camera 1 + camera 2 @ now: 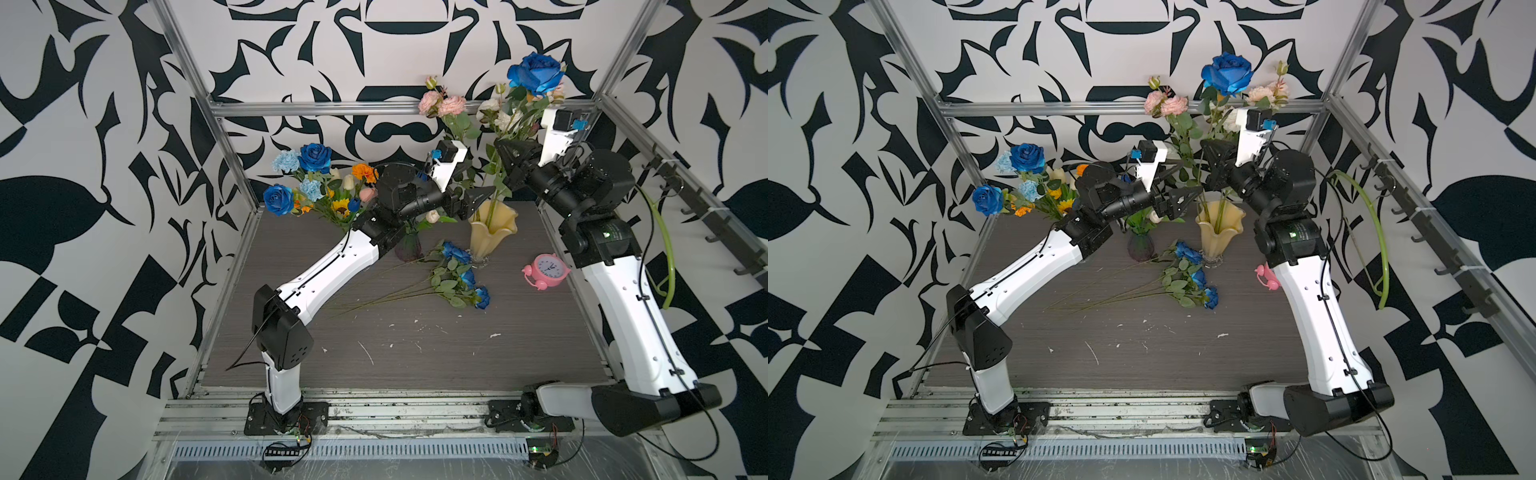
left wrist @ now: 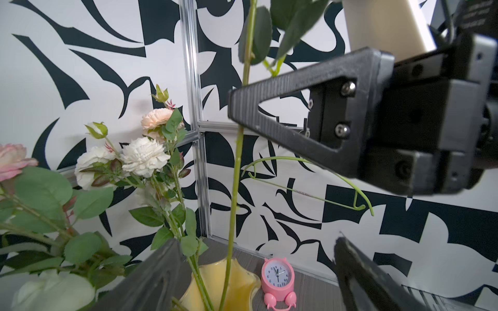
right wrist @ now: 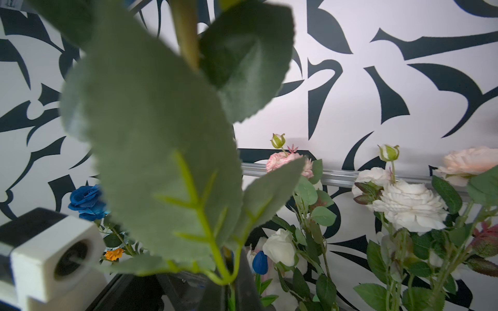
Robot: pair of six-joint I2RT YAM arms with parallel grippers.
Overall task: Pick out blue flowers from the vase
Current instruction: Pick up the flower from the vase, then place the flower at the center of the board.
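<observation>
The right gripper [image 1: 500, 151] is clamping the blue rose [image 1: 536, 74] mid-stem, stem upright, vase [image 1: 496, 235] below; left gripper [image 1: 482, 203] is gaping alongside.

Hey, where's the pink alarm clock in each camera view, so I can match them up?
In a top view: the pink alarm clock stands whole on the table, between the yellow vase and the right arm.
In a top view: the clock is mostly hidden behind the right arm.
Left wrist: the clock is beside the vase, dial facing the camera.
Right wrist: not in it.
Shared landmark: the yellow vase.
</observation>
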